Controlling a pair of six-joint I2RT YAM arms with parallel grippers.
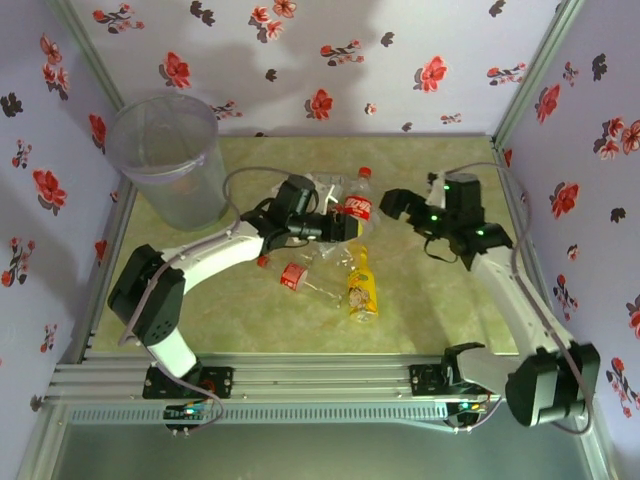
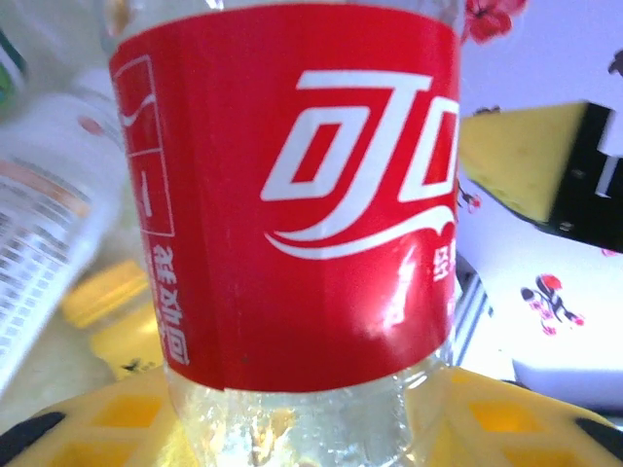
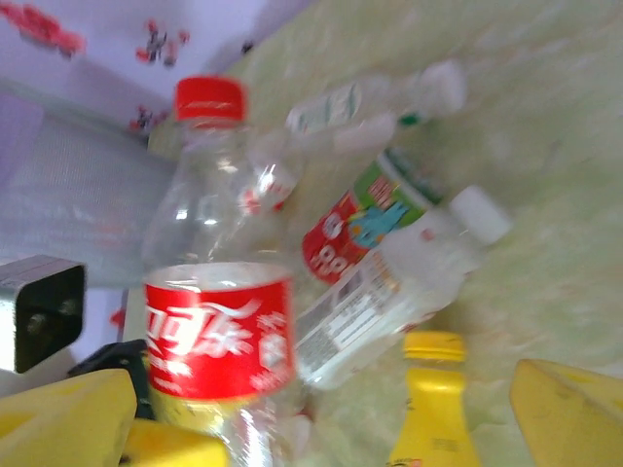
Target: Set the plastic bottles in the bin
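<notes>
We see left end effector [image 1: 338, 227] clamped on the upright red-labelled bottle [image 1: 358, 205] at mid-desk [image 1: 440, 310], well apart from the bin [image 1: 185, 190]. Right end effector [image 1: 397, 203] stands wide apart just beside that bottle.

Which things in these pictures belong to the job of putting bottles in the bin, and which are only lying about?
For the job: cola bottle, yellow bottle, white-capped bottle, bin.
Only surroundings: flowered walls, metal rail, table.
</notes>
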